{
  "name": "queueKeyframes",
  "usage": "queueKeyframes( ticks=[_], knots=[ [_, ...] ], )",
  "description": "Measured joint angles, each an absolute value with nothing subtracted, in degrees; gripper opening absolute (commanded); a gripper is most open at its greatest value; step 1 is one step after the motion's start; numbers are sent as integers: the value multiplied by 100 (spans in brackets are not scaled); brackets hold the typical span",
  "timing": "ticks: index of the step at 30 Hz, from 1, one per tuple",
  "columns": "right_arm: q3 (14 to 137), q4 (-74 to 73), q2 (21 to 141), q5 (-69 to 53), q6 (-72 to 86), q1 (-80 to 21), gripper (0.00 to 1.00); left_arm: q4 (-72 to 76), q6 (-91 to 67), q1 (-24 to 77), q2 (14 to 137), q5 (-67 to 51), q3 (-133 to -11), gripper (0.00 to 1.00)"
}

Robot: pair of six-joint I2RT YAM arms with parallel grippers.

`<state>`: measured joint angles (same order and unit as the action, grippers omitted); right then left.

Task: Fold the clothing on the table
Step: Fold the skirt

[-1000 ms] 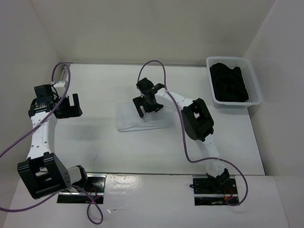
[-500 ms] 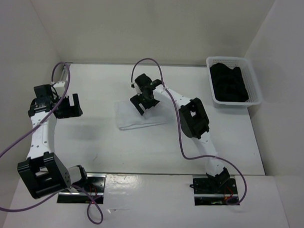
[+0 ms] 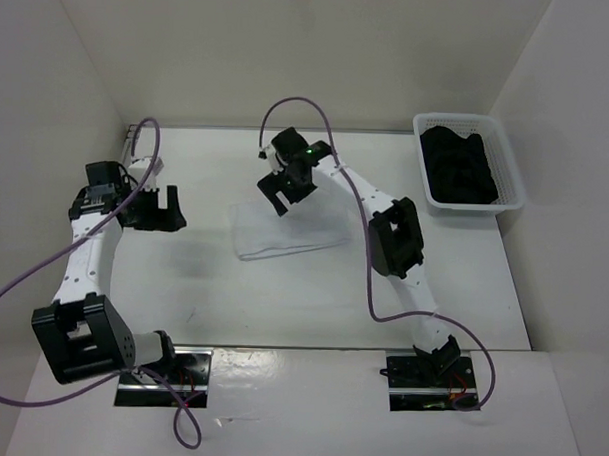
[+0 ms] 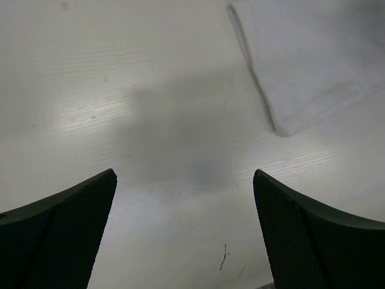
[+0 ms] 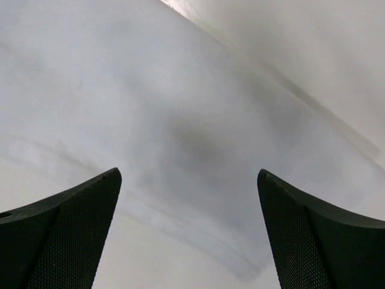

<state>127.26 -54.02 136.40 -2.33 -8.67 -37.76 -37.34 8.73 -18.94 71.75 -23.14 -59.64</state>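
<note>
Two spread pincers: the right pincer [image 3: 283,195] hangs over the far edge of the cloth [image 3: 289,235]. The left pincer [image 3: 163,209] stands apart, cloth off to its right, above bare table [image 3: 282,302]. Well right of the right pincer sits a basket [image 3: 516,207] holding a black garment [image 3: 462,171].

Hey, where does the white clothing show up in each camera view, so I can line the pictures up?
Top external: the clothing lies mid-table, just below the right gripper in the picture.
Left wrist: upper right corner.
Right wrist: only a pale, faintly creased surface; cannot tell whether it is the clothing.
Shared landmark: the bare white table.
</note>
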Motion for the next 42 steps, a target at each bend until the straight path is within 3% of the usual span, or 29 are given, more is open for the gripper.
queueKeyframes(
  ticks=[4,10,16,21,27,37,42],
  knots=[
    [12315,-5271,12615,-416,-843,-3511,98,-3479,910,-1409,7935,-2711,-6235,100],
    [10331,-4668,10713,-255,-869,-2521,98,-2893,845,-854,9452,-2939,-6493,100],
    [9032,-4460,10427,-89,-893,-2110,98,-2427,596,-458,10416,-2991,-6932,96],
    [8766,-4440,10396,-213,-930,-1929,98,-2097,532,-294,11076,-3050,-7419,86],
    [8735,-4370,10235,-261,-974,-1787,98,-1894,432,-215,11622,-3131,-7863,58],
    [8680,-4362,10189,-259,-996,-1769,98,-1831,475,-106,11854,-3227,-8062,48],
    [8674,-4362,10189,-276,-996,-1769,98,-1820,567,-97,11858,-3275,-8001,32]
  ],
)
